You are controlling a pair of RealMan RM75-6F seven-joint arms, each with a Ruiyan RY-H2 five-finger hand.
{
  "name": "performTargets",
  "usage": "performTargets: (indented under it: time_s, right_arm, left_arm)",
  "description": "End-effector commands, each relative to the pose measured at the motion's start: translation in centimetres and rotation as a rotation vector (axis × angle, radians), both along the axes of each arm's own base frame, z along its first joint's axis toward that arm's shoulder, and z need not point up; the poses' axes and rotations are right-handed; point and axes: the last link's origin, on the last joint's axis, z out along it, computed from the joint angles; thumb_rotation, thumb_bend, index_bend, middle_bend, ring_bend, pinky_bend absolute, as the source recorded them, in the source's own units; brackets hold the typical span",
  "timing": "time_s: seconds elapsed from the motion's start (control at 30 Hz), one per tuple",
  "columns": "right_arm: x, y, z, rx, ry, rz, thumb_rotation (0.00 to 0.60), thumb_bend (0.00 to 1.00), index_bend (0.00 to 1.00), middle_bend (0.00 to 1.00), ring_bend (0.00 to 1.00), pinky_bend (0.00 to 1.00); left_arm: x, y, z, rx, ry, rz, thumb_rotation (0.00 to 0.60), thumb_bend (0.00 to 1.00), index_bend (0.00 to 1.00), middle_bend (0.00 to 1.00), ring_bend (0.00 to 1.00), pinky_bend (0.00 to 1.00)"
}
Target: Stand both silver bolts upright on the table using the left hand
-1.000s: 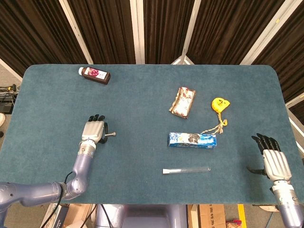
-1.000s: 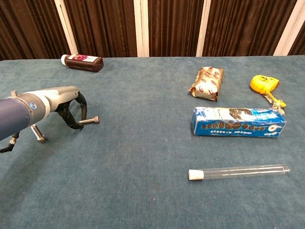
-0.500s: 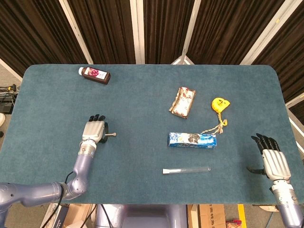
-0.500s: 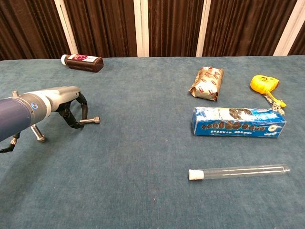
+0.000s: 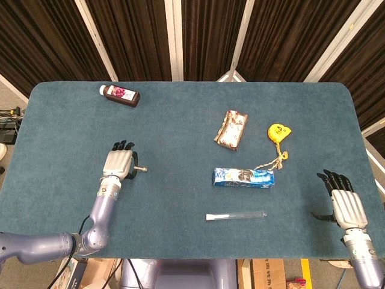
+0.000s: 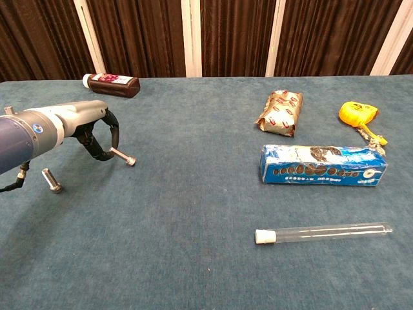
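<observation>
From the head view we see our left hand near the left side of the table, fingers curled down over one silver bolt, whose end pokes out to the right of the hand. We cannot make out the second bolt from up here. Our right hand sits at the far right edge, fingers spread and holding nothing. The brown bottle lies on its side at the back left, cap on; whether anything is in it we cannot tell. The foil packet, the yellow tape measure, the blue biscuit packet and the glass tube lie well apart from the bolts.

The chest view says more. Our left hand pinches the held bolt at its shank, tilted, head down and seemingly just off the cloth. The other bolt stands upright just beside the hand, nearer us. So we judge that only one bolt stands upright so far: the held one needs turning and setting down. The glass tube looks empty and is capped white; the blue biscuit packet appears closed.
</observation>
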Motion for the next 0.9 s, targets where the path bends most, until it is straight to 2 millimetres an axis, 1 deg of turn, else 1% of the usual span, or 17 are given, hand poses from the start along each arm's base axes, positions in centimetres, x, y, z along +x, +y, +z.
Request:
performTargets:
  time_s: [0.03,0.23,0.57,0.8,0.9]
  right_arm:
    - [0.0,0.0,0.0,0.0,-0.001,0.0,0.6,0.11,0.16,0.09,0.06,0.0]
    - [0.0,0.0,0.1,-0.001,-0.003,0.0,0.6,0.11,0.16,0.09,0.06,0.0]
    - [0.0,0.0,0.1,-0.003,-0.005,-0.001,0.6,0.11,0.16,0.09,0.06,0.0]
    - [0.0,0.0,0.1,-0.001,-0.006,0.0,0.6,0.11,0.16,0.09,0.06,0.0]
    - [0.0,0.0,0.1,-0.001,-0.006,0.0,0.6,0.11,0.16,0.09,0.06,0.0]
  left_arm:
    - [0.3,0.0,0.3,0.006,0.004,-0.006,0.6,0.53,0.55,0.12,0.0,0.0]
    - [0.6,-0.1,0.4,0.012,0.01,-0.008,0.6,0.53,0.55,0.12,0.0,0.0]
    - [0.9,0.0,0.0,0.012,0.007,0.002,0.6,0.53,0.55,0.11,0.0,0.0]
    - [1.3,0.2,0.2,0.017,0.02,0.013,0.6,0.52,0.51,0.11,0.0,0.0]
    - [1.5,0.2,0.2,0.013,0.023,0.02,0.6,0.51,0.46,0.11,0.0,0.0]
